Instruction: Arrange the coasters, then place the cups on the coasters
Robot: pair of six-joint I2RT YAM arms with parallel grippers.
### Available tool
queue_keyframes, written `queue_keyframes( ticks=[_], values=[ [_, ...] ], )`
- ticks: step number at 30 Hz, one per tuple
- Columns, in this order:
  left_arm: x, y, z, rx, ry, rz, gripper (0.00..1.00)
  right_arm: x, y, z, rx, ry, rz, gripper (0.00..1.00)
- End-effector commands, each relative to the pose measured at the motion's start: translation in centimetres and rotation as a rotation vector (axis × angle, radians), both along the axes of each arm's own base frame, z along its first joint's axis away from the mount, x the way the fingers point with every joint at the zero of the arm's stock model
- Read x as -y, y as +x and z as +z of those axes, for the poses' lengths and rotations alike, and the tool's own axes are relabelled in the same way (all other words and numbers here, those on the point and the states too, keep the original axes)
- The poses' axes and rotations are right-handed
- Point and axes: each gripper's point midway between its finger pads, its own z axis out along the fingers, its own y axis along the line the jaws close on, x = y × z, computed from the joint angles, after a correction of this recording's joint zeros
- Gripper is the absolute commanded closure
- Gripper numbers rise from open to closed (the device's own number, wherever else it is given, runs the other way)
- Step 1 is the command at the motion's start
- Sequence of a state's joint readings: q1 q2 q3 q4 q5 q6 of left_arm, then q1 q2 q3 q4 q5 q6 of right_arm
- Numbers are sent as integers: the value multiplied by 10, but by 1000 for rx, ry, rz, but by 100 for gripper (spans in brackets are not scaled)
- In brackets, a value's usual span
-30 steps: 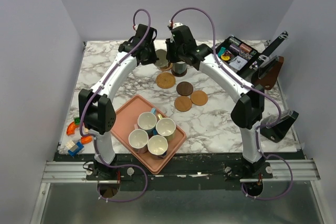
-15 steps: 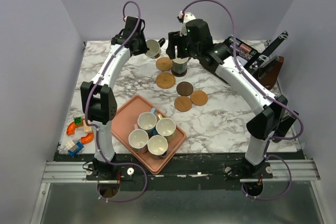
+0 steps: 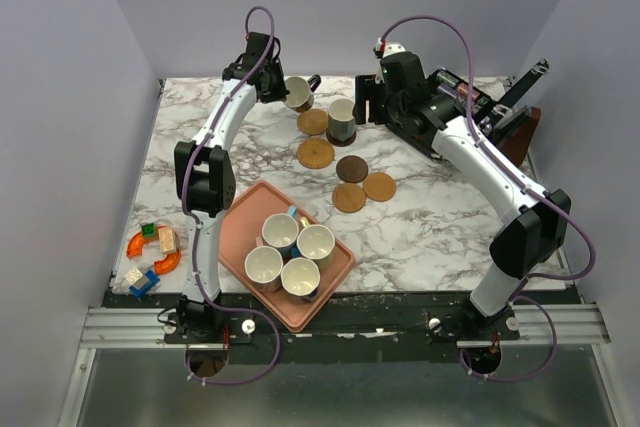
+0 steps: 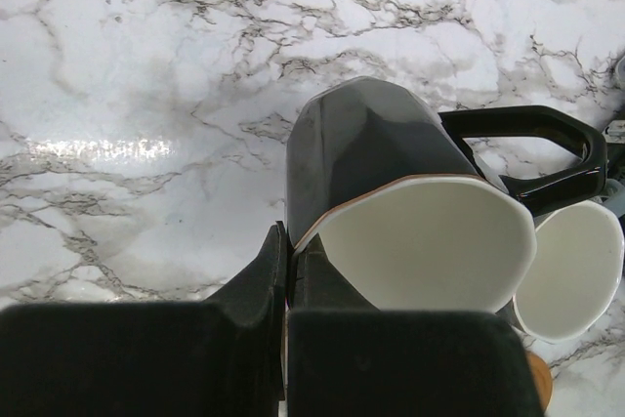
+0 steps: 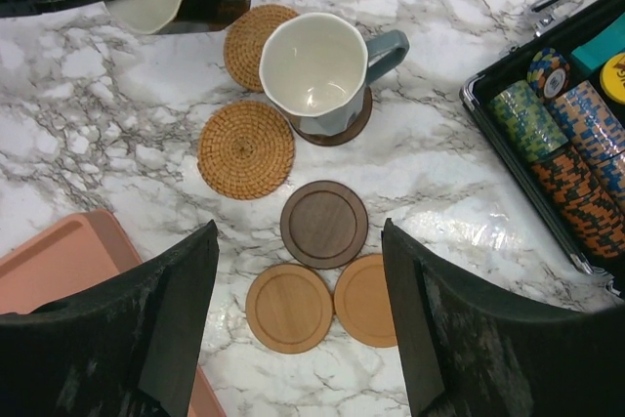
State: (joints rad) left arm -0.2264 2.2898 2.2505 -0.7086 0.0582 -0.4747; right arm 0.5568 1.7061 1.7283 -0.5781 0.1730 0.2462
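My left gripper (image 4: pixel 285 261) is shut on the rim of the black cup (image 4: pixel 361 144), held tilted above the marble at the back (image 3: pixel 295 92). The grey-green cup (image 5: pixel 312 70) stands upright on a dark coaster (image 5: pixel 342 131). My right gripper (image 5: pixel 298 319) is open and empty, drawn back to the right of that cup (image 3: pixel 342 119). Two woven coasters (image 5: pixel 256 46) (image 5: pixel 246 150), one dark brown coaster (image 5: pixel 324 224) and two tan coasters (image 5: pixel 289 308) (image 5: pixel 363 300) lie bare. Several cups (image 3: pixel 280 234) sit on the pink tray (image 3: pixel 240 222).
An open black case of poker chips (image 5: pixel 557 124) stands at the back right (image 3: pixel 455 102), with a brown holder (image 3: pixel 515 137) beside it. Toy bricks (image 3: pixel 150 252) lie at the front left edge. The tray's corner (image 5: pixel 59 261) shows near my right fingers.
My right gripper opened, let go of the grey-green cup on its dark coaster and drew back to the right. The left arm stretched farther back, still gripping the black cup.
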Motion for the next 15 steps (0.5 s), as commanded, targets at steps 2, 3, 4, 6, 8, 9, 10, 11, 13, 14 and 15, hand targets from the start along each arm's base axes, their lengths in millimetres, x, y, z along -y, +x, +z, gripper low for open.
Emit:
queue_keyframes(
  ticks=[2, 3, 4, 6, 8, 9, 10, 11, 13, 14, 15],
  values=[
    [14, 15, 28, 76, -89, -20, 100, 13, -6, 7, 5, -4, -46, 25],
    [15, 15, 25, 68, -93, -22, 100, 14, -5, 7, 5, -6, -51, 25],
    [17, 15, 22, 62, -99, -28, 100, 16, -4, 7, 4, -7, -55, 25],
    [20, 14, 18, 50, -105, -28, 100, 17, -2, 5, 2, -10, -59, 25],
    [19, 12, 16, 39, -100, -23, 100, 17, -1, 5, 0, -9, -60, 25],
    [18, 12, 13, 32, -95, -17, 100, 16, 0, 4, -3, -10, -59, 25],
    [17, 11, 12, 27, -92, -15, 100, 16, 0, 5, -3, -7, -58, 25],
    [16, 11, 9, 21, -85, -11, 100, 15, 0, 3, -8, -8, -56, 25],
    [16, 10, 6, 15, -82, -10, 100, 16, 1, 2, -15, -8, -55, 25],
    [16, 10, 3, 9, -82, -12, 100, 16, 1, 1, -16, -9, -57, 25],
    [17, 10, 1, 5, -84, -18, 100, 15, 1, -1, -19, -9, -56, 25]
  ],
)
